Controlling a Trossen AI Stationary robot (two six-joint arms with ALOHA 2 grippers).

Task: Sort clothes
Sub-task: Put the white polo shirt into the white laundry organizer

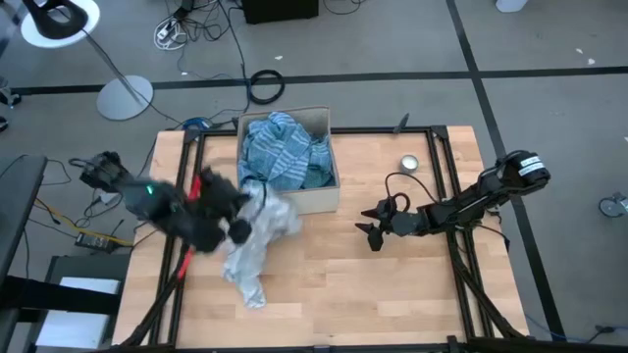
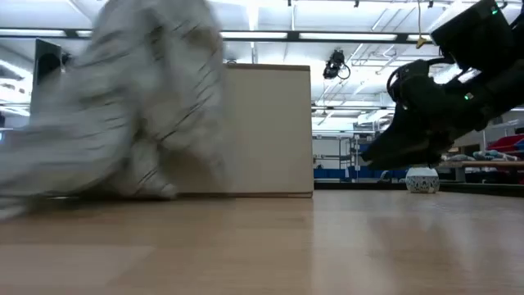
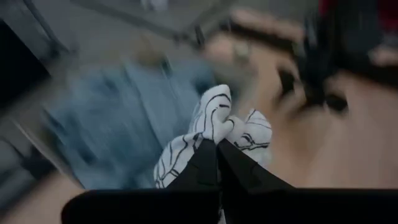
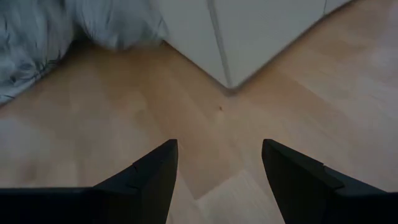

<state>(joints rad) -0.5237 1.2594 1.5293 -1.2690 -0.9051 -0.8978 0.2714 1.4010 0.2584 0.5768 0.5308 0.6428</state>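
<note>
The left claw [image 3: 217,149] is clamped tight on the white-grey patterned soft fabric garment [image 1: 257,235], which hangs toward six o'clock over the wooden counter [image 1: 392,284]. The tan cardboard box [image 1: 316,200] of blue-striped clothes [image 1: 285,147] lies at one o'clock. The right claw [image 4: 217,165] waits at three o'clock, partly open, empty.

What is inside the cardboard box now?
The cardboard box holds blue-striped fabric, heaped up to its rim. Anything lying under that heap is covered, as is the box's floor. The white-grey patterned piece hangs outside the box, held by the left gripper.
</note>
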